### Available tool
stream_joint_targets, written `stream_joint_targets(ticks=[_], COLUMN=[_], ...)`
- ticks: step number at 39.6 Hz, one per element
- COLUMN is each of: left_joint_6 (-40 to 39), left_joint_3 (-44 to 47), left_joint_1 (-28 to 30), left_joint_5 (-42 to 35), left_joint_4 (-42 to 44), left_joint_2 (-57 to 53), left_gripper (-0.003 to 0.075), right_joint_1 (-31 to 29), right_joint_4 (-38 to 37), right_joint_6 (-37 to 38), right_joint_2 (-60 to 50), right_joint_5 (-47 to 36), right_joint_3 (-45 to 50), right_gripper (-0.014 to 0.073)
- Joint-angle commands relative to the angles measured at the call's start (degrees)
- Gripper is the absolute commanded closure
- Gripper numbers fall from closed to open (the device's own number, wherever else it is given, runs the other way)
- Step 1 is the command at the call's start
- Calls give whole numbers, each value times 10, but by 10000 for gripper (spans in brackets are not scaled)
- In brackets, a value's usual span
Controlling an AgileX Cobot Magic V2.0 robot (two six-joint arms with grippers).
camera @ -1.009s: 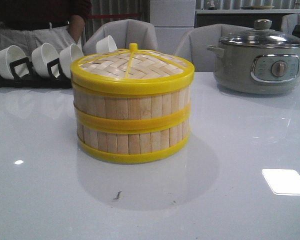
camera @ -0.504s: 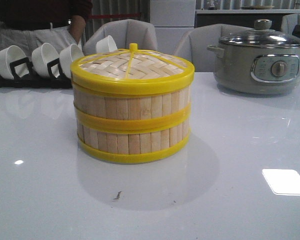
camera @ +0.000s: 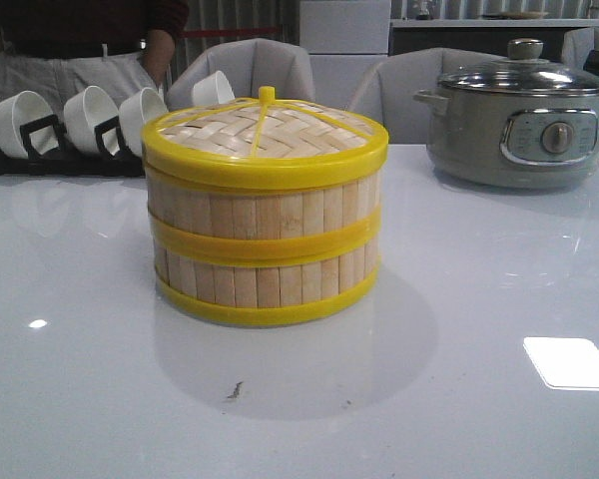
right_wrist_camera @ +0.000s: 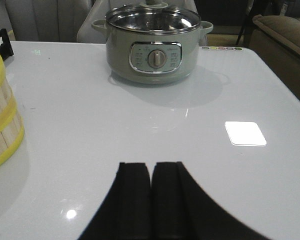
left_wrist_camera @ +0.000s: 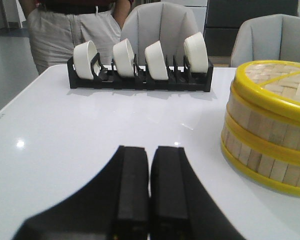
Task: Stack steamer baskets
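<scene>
The left gripper [left_wrist_camera: 150, 192] hangs low near the counter's front-left edge, jaws pressed together on nothing. The steamer baskets [camera: 265, 215] stand mid-counter, already stacked with the lid [camera: 265, 130] on. The right gripper [right_wrist_camera: 151, 197], likewise closed and empty, sits front-right, seemingly no nearer.

The glossy white table [camera: 479, 419] carries the stacked steamer baskets [camera: 265, 235]; a grey pot [camera: 519, 120]; a black bowl rack [left_wrist_camera: 140, 82].

glossy white table [camera: 499, 299], grey chairs [camera: 250, 65] behind
</scene>
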Motion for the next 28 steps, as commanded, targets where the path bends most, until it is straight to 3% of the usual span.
stream_joint_targets(ticks=[1, 6, 20, 28], left_joint_6=[-5, -5, -5, -5], left_joint_3=[16, 53, 51, 51], left_joint_1=[1, 1, 2, 8], left_joint_5=[-81, -109, -97, -129], left_joint_4=[0, 0, 6, 26], left_joint_2=[-14, -42, -41, -41], left_gripper=[635, 635, 635, 635], right_joint_1=[-4, -4, -4, -4], right_joint_4=[0, 0, 0, 0], right_joint_6=[-1, -1, -1, -1], right_joint_2=[5, 5, 5, 5], right_joint_5=[-47, -47, -47, -47], right_joint_3=[-14, -14, -14, -14], right_gripper=[545, 545, 545, 545])
